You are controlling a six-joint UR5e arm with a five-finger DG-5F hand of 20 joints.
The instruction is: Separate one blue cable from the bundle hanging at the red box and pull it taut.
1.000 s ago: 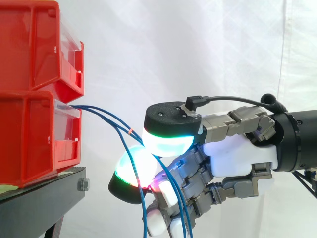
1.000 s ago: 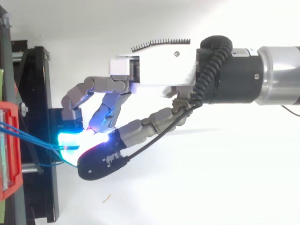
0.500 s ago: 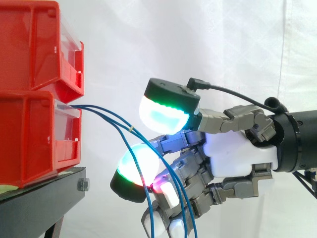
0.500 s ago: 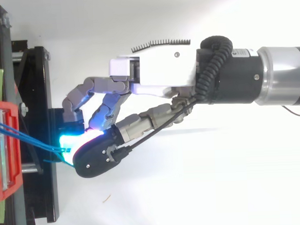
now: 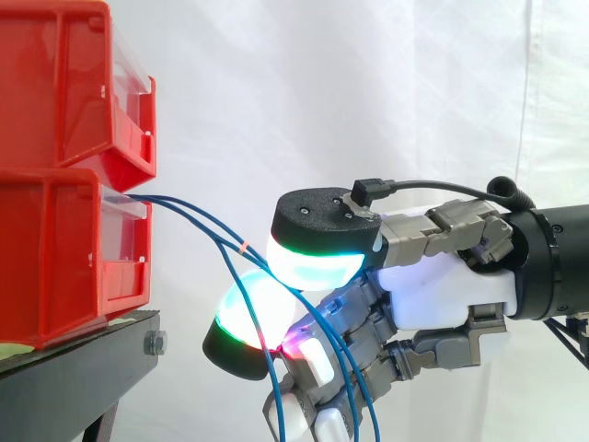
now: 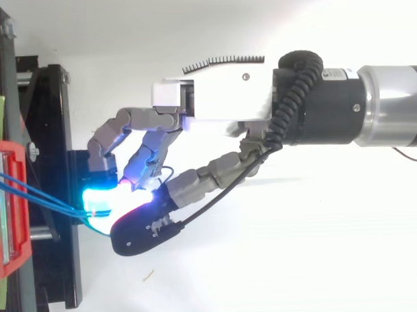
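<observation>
The bundle of thin blue cables (image 5: 197,219) exits the front of the lower red plastic bin (image 5: 55,258), which sits on the black metal stand (image 5: 83,364). The cables slope toward 4 o'clock into the multi-fingered robot hand (image 5: 433,285), at 3 o'clock from the bin. The hand's glowing pads (image 5: 247,308) are closed together, pinching the cables. The loose ends hang toward 6 o'clock.

Blue cables (image 5: 166,201): lower ends offscreen

Bright, even light, with cyan glare at the hand's (image 6: 217,101) fingertips (image 6: 100,199).
</observation>
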